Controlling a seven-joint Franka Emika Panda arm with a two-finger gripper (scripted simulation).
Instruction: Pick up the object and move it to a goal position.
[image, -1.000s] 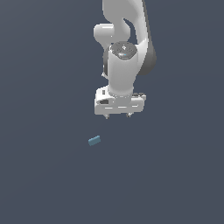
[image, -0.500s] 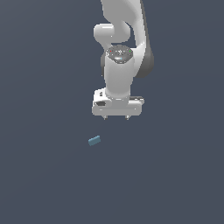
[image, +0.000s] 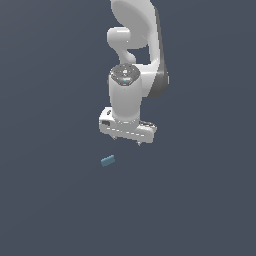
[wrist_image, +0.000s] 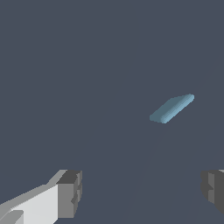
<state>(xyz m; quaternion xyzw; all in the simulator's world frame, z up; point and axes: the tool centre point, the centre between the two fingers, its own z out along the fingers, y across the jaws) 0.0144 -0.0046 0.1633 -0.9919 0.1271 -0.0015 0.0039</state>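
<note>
We saw the gripper (image: 127, 140) hanging from the white arm (image: 132, 65), pointed down at the flat dark grey floor (image: 55, 210). Its two fingers (wrist_image: 70, 194) stood wide apart, with only floor between them, so it held nothing. The block (image: 107, 160) lay flat on the floor, below the gripper and a little toward the exterior view's left of it, near but clearly apart from the fingertips. It was a small teal-blue bar, much smaller than the gripper, lying at a slant.

In the wrist view we saw the block (wrist_image: 171, 108) ahead of the fingers and outside the gap between them, nearer the dark-padded finger at the frame's edge than the white-backed one. Its long side ran askew to the line joining the two fingers. Nothing touched the block.
</note>
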